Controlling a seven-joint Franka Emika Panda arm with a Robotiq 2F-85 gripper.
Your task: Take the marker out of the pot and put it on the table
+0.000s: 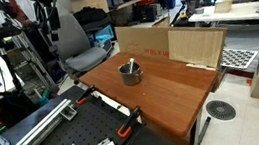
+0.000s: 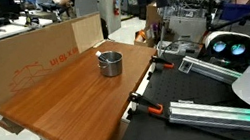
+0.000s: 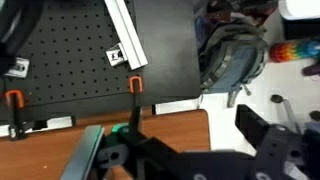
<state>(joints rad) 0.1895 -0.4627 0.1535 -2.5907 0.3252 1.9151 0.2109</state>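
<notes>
The black gripper [image 3: 190,160] hangs over the edge of the large reddish-brown wooden table [image 3: 185,125], beside the black perforated metal bench [image 3: 70,50]; its jaws are spread fully open; the small shiny steel pot [image 1: 131,74] stands mid-table, away from it; the slim marker [image 1: 133,63] leans inside, one end above the rim.

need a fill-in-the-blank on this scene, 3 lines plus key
1. The steel pot stands on the wooden ___.
2. The marker pokes out of the ___.
3. Along the far edge of the table stands a wall of ___.
Missing words: table; pot; cardboard.
</notes>
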